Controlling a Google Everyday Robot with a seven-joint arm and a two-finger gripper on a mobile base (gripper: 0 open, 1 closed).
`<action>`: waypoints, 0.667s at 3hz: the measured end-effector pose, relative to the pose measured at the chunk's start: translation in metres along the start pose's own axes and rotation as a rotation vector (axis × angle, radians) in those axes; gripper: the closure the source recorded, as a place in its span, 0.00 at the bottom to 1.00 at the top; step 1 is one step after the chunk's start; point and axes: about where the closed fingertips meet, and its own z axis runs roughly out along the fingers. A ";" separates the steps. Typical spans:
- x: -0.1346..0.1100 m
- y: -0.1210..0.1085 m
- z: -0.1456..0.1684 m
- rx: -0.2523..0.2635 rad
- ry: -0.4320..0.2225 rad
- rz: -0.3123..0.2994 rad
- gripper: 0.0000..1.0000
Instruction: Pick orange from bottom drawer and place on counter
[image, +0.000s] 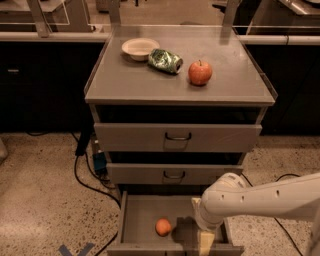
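The orange (163, 227) lies on the grey floor of the open bottom drawer (140, 215), near its front middle. My white arm reaches in from the right, and the gripper (205, 242) hangs over the drawer's front right part, a short way right of the orange and not touching it. Its yellowish fingertip end shows at the frame's lower edge. The counter (150, 82) is the grey cabinet top above the two shut upper drawers.
On the counter stand a white bowl (140, 48), a crushed green can (165, 60) lying on its side, and a red apple (200, 73). Black cables (85, 175) run over the speckled floor left of the cabinet. Dark cabinets flank both sides.
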 end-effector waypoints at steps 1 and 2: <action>-0.003 0.000 0.039 -0.039 -0.011 -0.020 0.00; -0.004 -0.001 0.043 -0.037 -0.012 -0.025 0.00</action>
